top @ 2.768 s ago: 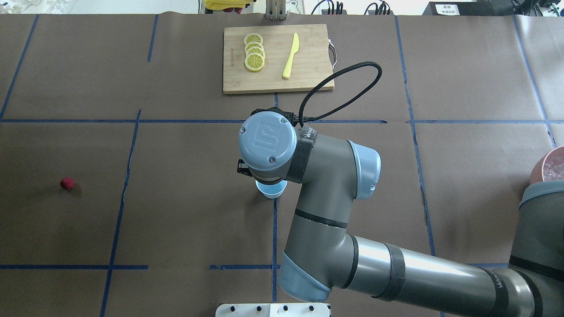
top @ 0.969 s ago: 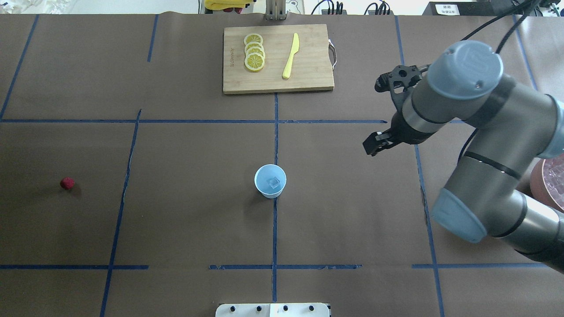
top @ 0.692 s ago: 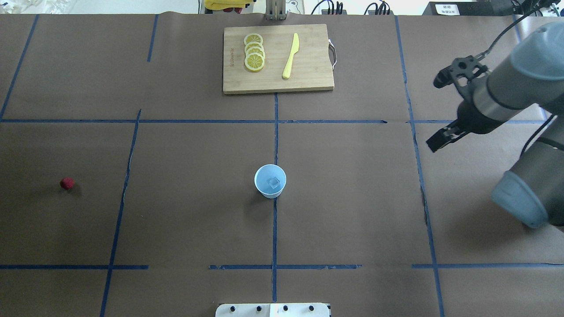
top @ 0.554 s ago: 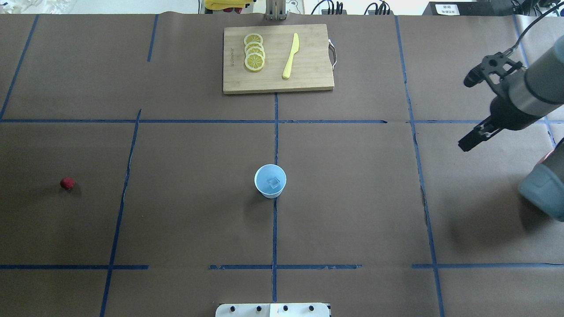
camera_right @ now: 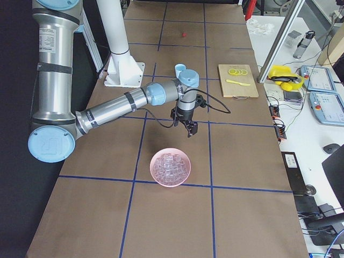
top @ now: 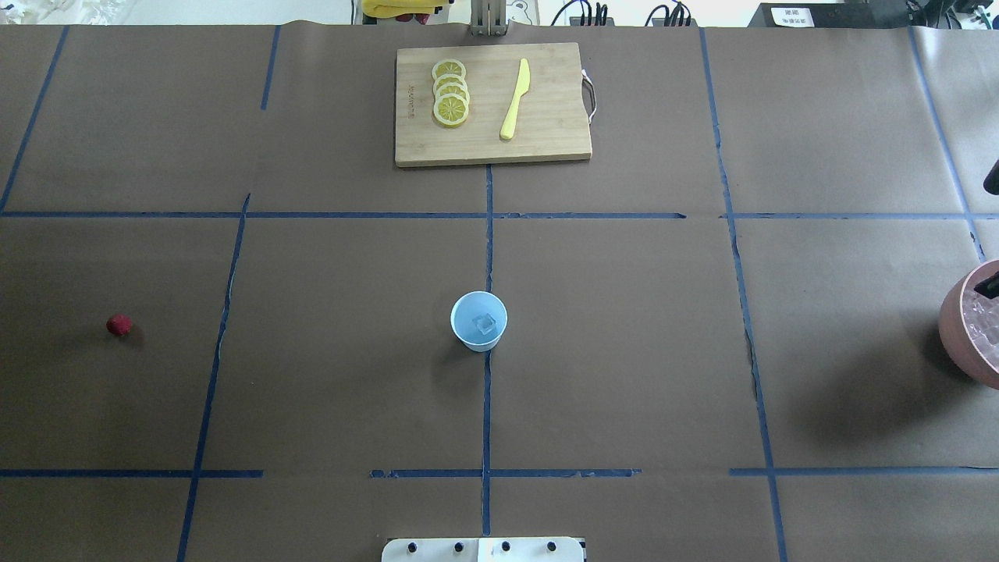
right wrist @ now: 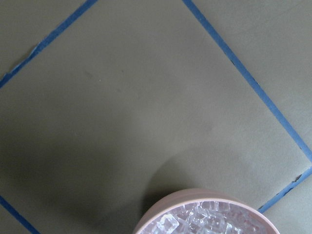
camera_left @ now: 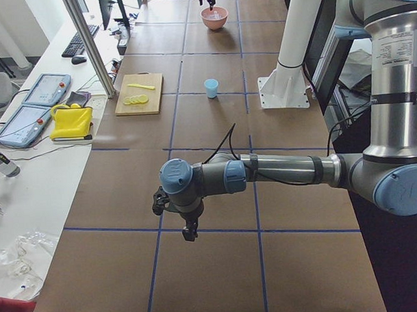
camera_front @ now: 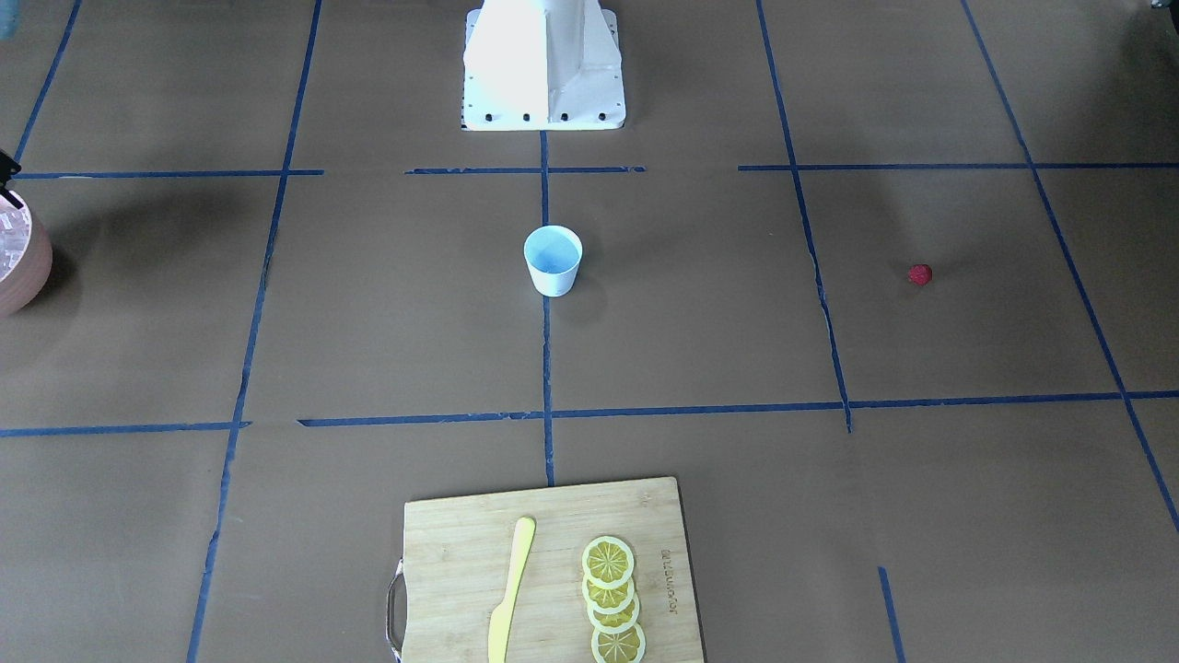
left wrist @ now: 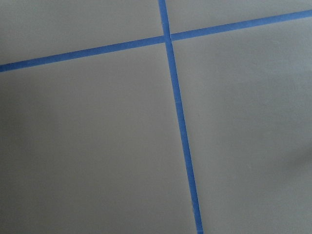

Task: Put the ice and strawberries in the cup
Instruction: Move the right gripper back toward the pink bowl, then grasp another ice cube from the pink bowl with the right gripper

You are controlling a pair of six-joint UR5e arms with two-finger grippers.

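**A:** So, where are the claws?

**B:** Right claw [camera_right: 189, 129] hangs pointing down, close by the rim of a pink bowl [camera_right: 151, 167]. I cannot tell whether its jaws are parted or closed. Left claw [camera_left: 190, 232] hangs low over brown paper and blue tape, and its grip is just as unclear.

**A:** And the task's things?

**B:** One cube [top: 486, 323] lies inside the upright cup [camera_front: 553, 281] at mid-table. More ice [right wrist: 195, 222] is heaped in the bowl at the robot's right end. The strawberry [top: 119, 325] lies alone toward the robot's left, well apart from the cup.

**A:** Which step is this?

**B:** Probably another ice pick. The right claw needs to move away from the bowl without picking another cube. The strawberry is not yet fetched, and the left claw would have to travel to it and pinch gently.

**A:** Anything hard to see?

**B:** Overhead, the frame edge cuts the bowl and shows only dark slivers of the right claw. In the side views, both claws are too small to judge.
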